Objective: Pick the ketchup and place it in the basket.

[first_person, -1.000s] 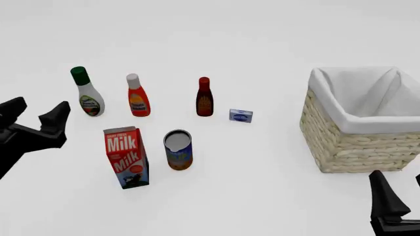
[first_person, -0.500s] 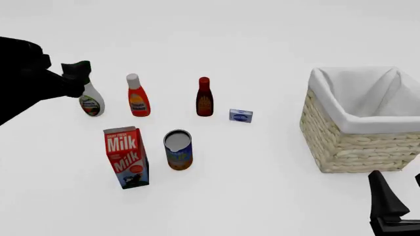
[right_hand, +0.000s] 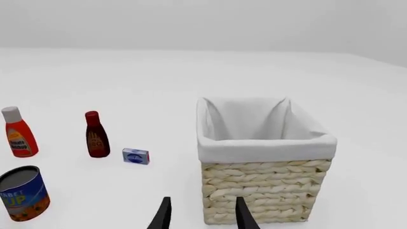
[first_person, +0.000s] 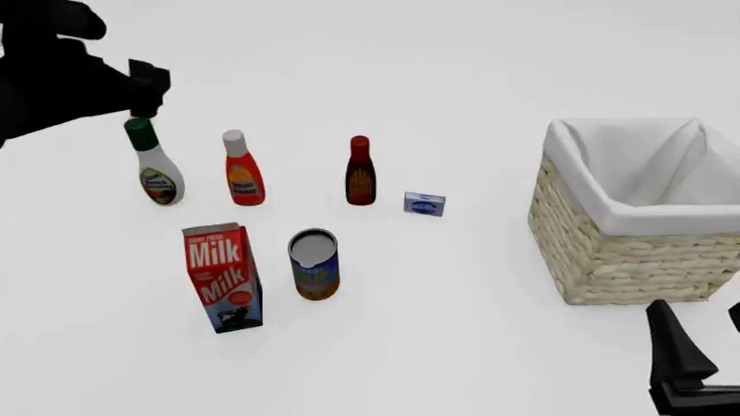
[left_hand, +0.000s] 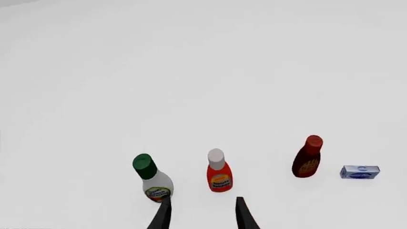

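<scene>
The ketchup (first_person: 243, 176) is a red-orange bottle with a white cap, upright in the back row between two other bottles. It also shows in the left wrist view as ketchup (left_hand: 218, 175) and at the edge of the right wrist view as ketchup (right_hand: 17, 137). The wicker basket (first_person: 625, 260) with white lining stands at the right, also seen as basket (right_hand: 260, 191). My left gripper (first_person: 147, 89) hangs raised at the far left, open and holding nothing, its fingertips apart, left gripper (left_hand: 202, 217). My right gripper (first_person: 703, 347) sits low in front of the basket, open and holding nothing, right gripper (right_hand: 202, 215).
A white bottle with a green cap (first_person: 156, 169) stands left of the ketchup and a dark red bottle (first_person: 360, 173) right of it. A small blue box (first_person: 425, 204) lies beyond that. Nearer me are a milk carton (first_person: 222, 277) and a can (first_person: 314, 264).
My left arm has risen and swung forward from low at the left edge to high over the green-capped bottle. The right arm and all objects have stayed put.
</scene>
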Available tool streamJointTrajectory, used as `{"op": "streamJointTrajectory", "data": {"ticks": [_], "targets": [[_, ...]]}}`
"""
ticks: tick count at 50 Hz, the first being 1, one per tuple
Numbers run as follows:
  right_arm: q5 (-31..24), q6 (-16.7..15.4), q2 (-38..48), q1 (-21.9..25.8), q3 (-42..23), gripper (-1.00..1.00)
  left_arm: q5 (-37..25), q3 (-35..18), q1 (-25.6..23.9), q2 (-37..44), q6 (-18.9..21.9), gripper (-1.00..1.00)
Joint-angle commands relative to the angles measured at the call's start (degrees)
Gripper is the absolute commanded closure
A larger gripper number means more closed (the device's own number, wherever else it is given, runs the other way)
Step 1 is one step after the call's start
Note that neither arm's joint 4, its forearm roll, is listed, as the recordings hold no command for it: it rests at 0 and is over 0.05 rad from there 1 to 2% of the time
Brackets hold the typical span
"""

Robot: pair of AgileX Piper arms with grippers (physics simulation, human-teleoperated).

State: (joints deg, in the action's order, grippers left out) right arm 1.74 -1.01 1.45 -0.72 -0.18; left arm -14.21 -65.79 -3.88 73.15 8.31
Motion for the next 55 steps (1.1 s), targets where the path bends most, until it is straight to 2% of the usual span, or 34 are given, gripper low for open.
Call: {"op": "streamJointTrajectory", "data": {"ticks": [1,5,25,36,55], "targets": [[0.9,0.1,1.2,0.1,0.1,-1.0,-3.5,-7.3,1.4,7.0,0.8,-1.0],[1.3,0.2,1.7,0.1,0.1,-1.0,-4.5,-9.1,0.3,9.3,-0.8,-1.0],[3.4,0.3,4.3,0.1,0.1,-1.0,-2.7,-16.6,1.3,19.8,0.5,-1.0],[4.4,0.3,5.6,0.1,0.1,-1.0,-0.9,-18.5,2.1,24.5,1.0,-1.0],[6.2,0.4,8.0,0.0,0.2,-1.0,0.5,-21.7,0.6,30.4,0.8,-1.0]]}}
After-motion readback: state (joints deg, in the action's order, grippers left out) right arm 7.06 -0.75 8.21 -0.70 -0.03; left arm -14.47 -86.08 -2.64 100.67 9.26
